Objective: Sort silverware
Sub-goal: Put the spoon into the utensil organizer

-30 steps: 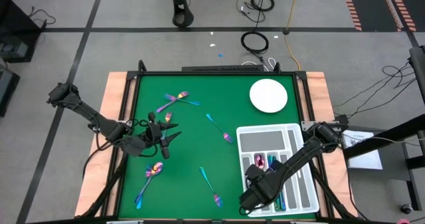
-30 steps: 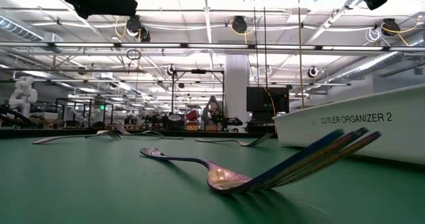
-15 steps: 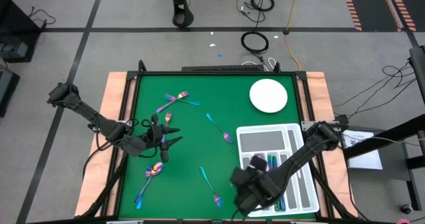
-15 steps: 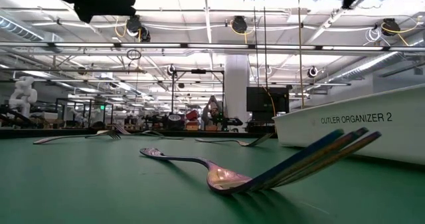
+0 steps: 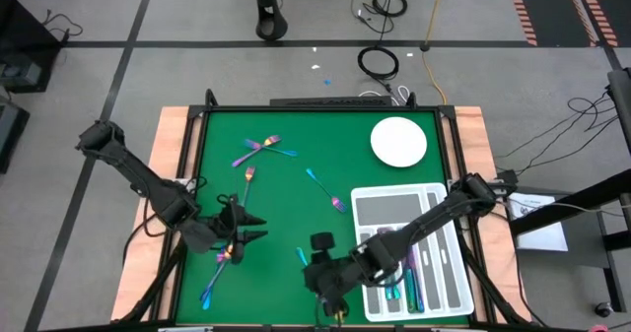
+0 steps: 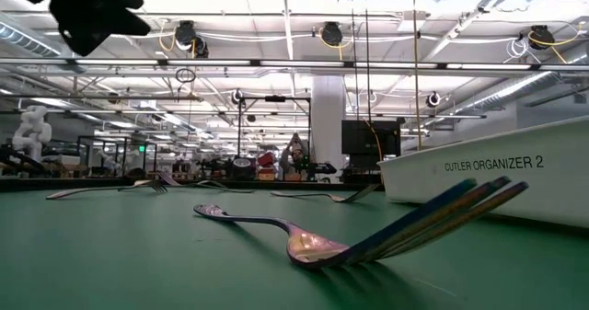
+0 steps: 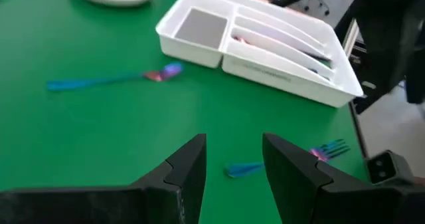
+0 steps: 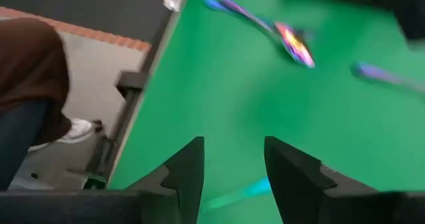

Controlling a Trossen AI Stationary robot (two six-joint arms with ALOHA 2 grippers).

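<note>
Green felt covers the table (image 5: 286, 204), and the iridescent silverware (image 5: 251, 175) lies scattered across it and inside the white tray (image 5: 434, 192). In the high view, six pieces can be counted on the felt: two crossed near the far left (image 5: 264, 145), one fork just below them, one fork (image 5: 325, 189) near the middle, and two (image 5: 219, 273) by the left front edge under the left arm. A seventh piece (image 5: 305, 261) shows partly beside the right arm. The tray holds more pieces in its long slots (image 5: 406, 285); their number cannot be told. One round white plate (image 5: 398, 141) sits at the far right corner, apart from the tray.

The left gripper (image 5: 244, 229) hangs over the left front part of the felt, near the two pieces there, its fingers (image 7: 189, 171) spread apart and empty. The right gripper (image 5: 320, 273) has reached off the tray, over the felt near the front edge, fingers (image 8: 186, 171) likewise parted with nothing between them; a blue handle (image 8: 232, 196) lies on the felt just ahead of them.

In the low view one fork (image 6: 368, 232) lies close in the foreground, beside the tray wall (image 6: 479, 177) marked "CUTLER ORGANIZER 2". A person's brown sleeve (image 8: 33, 71) shows beyond the table edge in the right wrist view.
</note>
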